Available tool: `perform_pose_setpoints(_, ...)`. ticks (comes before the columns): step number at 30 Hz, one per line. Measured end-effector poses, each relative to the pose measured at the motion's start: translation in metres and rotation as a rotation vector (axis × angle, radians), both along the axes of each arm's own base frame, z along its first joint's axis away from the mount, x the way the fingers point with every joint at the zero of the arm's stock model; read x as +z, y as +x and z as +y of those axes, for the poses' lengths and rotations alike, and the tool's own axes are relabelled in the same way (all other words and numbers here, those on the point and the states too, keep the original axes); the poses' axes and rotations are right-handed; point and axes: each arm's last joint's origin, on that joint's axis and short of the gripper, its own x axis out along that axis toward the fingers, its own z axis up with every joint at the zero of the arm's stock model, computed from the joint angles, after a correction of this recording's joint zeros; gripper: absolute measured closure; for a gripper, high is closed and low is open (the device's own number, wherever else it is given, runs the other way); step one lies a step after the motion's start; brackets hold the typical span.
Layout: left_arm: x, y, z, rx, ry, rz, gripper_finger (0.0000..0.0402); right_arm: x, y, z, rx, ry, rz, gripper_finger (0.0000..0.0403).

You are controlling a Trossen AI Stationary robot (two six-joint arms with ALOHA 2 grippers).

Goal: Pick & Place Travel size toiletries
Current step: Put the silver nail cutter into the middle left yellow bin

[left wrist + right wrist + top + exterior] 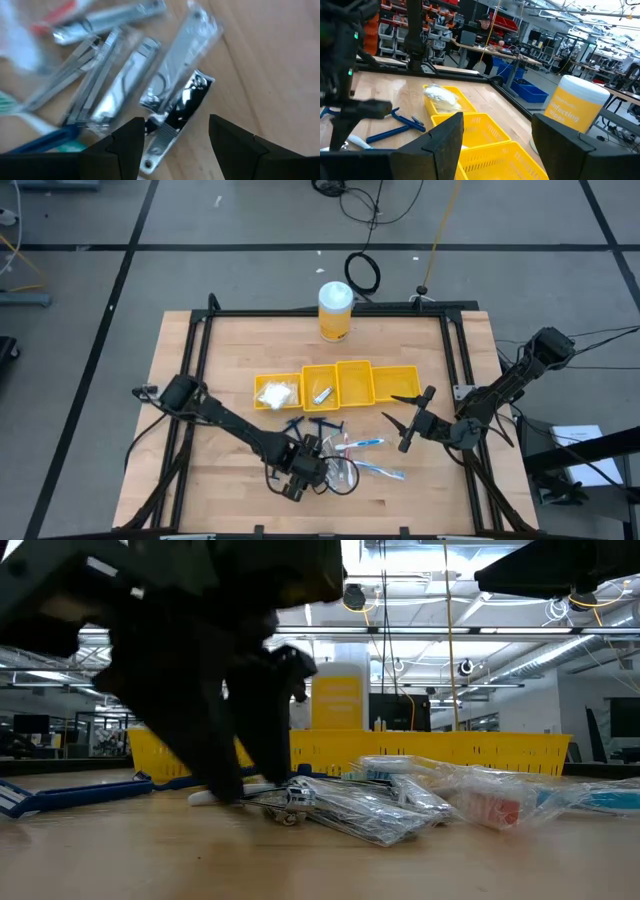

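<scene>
Both arms reach over the bench in the high view, the left gripper (303,477) low over the pile of travel size toiletries (345,465) near the front edge, the right gripper (408,420) hanging beside the right end of the row of yellow bins (337,385) at mid-bench. One bin holds white packets (276,392) and its neighbour a nail clipper (321,394); the other two look empty. Dark blue razors (312,425) and toothbrushes (365,444) lie loose in front of the bins, so I judge the sorting barely begun. A yellow canister (335,310) stands at the back edge.

Level with the bench top, the left gripper (225,780) comes down at the pile's edge, clear-wrapped items (360,805) spread beside it (the bins run behind).

From the left wrist, the fingers (125,145) stand apart with a bare metal nail clipper (172,117) between them, not yet pinched; more wrapped clippers (120,85) lie just beyond. Closing on this one looks like the step in hand.

From the right wrist, the fingers (440,145) are spread and hold nothing, above the bins (470,130); the razors (400,125) lie on the wood past them. A person sits far off in the room.
</scene>
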Motion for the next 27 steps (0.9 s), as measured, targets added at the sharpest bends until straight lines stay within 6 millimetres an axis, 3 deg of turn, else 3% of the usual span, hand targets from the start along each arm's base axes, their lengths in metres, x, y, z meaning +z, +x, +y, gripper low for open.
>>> perform_pose_setpoints(5,-0.01,0.005,0.006,0.016,-0.01,0.023,0.0188,0.0,0.0,0.0,0.0,0.0,0.0,0.0181)
perform_pose_setpoints(15,-0.012,0.006,0.007,-0.021,-0.023,0.031,0.0201,0.0,0.0,0.0,0.0,0.0,0.0,0.0181)
perform_pose_setpoints(27,-0.013,0.006,0.007,-0.049,-0.101,0.073,0.0378,0.0,0.0,0.0,0.0,0.0,0.0,0.0181)
